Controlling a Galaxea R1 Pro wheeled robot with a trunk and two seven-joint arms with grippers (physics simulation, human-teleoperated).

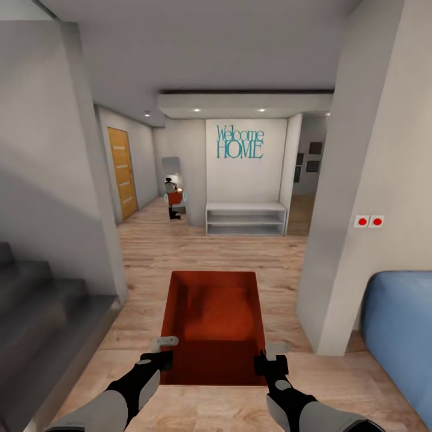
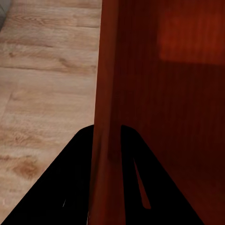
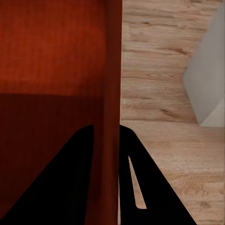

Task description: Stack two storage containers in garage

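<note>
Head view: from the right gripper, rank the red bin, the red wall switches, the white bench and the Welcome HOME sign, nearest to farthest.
1. Bin, its wall clamped in the right gripper.
2. Switches, on the wall to the right.
3. Bench, straight ahead against the far wall.
4. Sign, on that wall above the bench.

I'm looking down a home's entry hall: a "Welcome HOME" sign (image 1: 240, 142) on the far wall, a white bench shelf (image 1: 245, 218) just below it, a wooden door (image 1: 122, 173) to its left, stairs (image 1: 36, 312) nearer on that side.
</note>
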